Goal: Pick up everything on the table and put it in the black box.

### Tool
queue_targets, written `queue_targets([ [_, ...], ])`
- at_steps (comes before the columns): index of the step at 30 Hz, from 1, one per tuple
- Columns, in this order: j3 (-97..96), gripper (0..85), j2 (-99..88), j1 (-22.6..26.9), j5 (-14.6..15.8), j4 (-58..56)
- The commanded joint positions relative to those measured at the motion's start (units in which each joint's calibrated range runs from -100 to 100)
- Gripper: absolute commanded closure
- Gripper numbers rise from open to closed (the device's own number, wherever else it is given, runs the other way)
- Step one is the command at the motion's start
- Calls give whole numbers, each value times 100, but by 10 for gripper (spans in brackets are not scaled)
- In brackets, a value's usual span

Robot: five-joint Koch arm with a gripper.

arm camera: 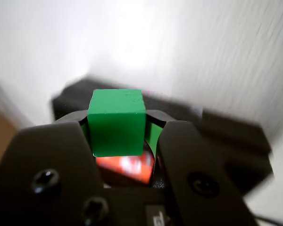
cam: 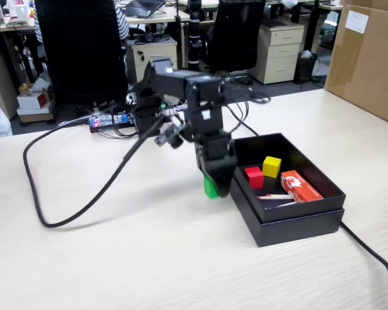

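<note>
Red cube [cam: 253, 176] and yellow cube [cam: 271, 166] already lie in the box [cam: 291, 223]. My gripper [cam: 213, 187] pinches the green cube [arm camera: 117, 121], last one, just beside the box.

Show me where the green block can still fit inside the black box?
The black box has bare floor along its far side, behind the yellow cube, and in the corner nearest the arm, before the red cube. The near right is crowded by the orange-red packet and thin sticks. The jaws grip the green cube.
</note>
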Motion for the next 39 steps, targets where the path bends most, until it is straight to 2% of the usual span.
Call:
queue_targets([
  [1,-5,846,-1509,308,-5,9],
  [5,-258,846,-1784,747,103,9],
  [10,-258,846,-820,1060,303,9],
  [21,-240,845,568,991,347,9],
  [26,-376,650,568,1021,357,9],
  [27,-449,605,534,1031,361,9],
  [28,-603,525,407,1045,371,9],
  [29,-666,496,362,1050,371,9],
  [31,-784,462,224,1065,371,9],
  [39,-839,435,-970,1060,376,9],
])
